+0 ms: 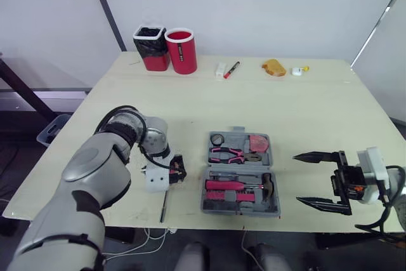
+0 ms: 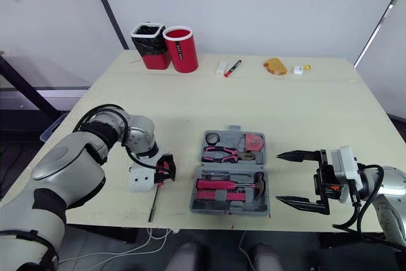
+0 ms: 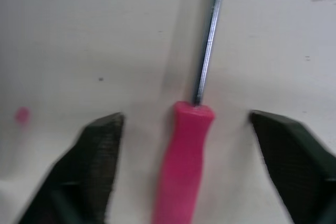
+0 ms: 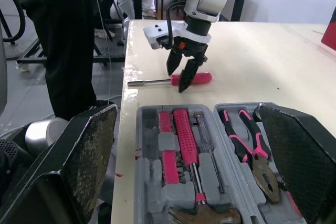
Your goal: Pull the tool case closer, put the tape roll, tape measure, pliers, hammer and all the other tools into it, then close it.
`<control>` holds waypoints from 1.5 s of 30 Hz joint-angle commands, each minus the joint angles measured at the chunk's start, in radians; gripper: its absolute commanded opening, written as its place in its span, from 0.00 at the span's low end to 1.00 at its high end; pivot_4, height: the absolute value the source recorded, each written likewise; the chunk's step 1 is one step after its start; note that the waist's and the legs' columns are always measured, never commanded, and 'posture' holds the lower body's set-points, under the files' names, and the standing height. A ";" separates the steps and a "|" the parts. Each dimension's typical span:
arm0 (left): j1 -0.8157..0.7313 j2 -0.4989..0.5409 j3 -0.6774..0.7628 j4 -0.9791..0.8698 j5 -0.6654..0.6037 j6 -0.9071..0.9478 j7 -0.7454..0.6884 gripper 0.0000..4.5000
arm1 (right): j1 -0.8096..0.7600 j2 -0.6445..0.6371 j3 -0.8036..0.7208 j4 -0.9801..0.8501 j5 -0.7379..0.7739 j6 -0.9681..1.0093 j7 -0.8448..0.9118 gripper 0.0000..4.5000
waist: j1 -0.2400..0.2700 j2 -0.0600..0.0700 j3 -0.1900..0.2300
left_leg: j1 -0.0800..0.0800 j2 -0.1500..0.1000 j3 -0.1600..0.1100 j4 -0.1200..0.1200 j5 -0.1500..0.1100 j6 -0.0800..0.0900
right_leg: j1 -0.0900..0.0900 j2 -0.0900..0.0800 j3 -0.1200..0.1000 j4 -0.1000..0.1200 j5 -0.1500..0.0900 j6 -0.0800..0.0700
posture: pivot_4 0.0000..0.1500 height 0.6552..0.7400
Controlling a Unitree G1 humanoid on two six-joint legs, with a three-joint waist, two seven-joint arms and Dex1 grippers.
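Your left gripper stood open, fingers straddling the pink-handled screwdriver (seemingly not touching it); your right gripper gaped wide and empty beside the tool case.

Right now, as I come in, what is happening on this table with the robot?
The robot is packing tools. Its left end effector is down at the pale table, open, with one finger on either side of a pink-handled screwdriver with a metal shaft. The screwdriver lies to the left of the open grey plastic tool case and is not gripped yet. The right end effector hangs open to the right of the case. Inside the case lie pink-handled pliers and a pink-handled hammer.
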 commanded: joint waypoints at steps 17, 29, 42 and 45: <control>-0.071 0.072 0.189 0.054 -0.130 0.003 0.080 0.08 | 0.046 0.019 -0.020 -0.044 0.000 -0.025 -0.017 1.00 | -0.008 -0.006 0.004 | -0.002 0.000 -0.001 0.001 0.000 0.000 | -0.001 0.000 -0.001 0.000 0.000 0.000 | 1.00 1.00; 0.092 0.109 0.559 -0.153 -0.471 0.552 0.071 0.08 | 0.022 0.034 0.008 -0.026 -0.006 -0.029 -0.017 1.00 | -0.020 -0.006 0.004 | -0.002 0.001 -0.002 0.001 0.000 0.000 | -0.001 0.000 -0.003 0.001 0.000 0.000 | 1.00 1.00; 0.473 0.084 0.967 -1.052 -0.977 2.297 -0.043 0.08 | 0.011 0.048 0.010 -0.008 -0.009 -0.035 -0.014 1.00 | -0.029 -0.006 0.004 | -0.002 0.002 -0.003 0.001 0.000 0.000 | -0.002 0.001 -0.002 0.004 0.000 0.000 | 1.00 1.00; 0.497 0.099 1.006 -1.205 -1.021 2.720 0.022 0.08 | 0.011 0.047 0.001 0.004 -0.010 -0.040 -0.013 1.00 | -0.029 -0.006 0.004 | -0.002 0.001 -0.003 0.001 0.000 0.000 | -0.001 0.001 -0.002 0.004 0.000 0.000 | 1.00 1.00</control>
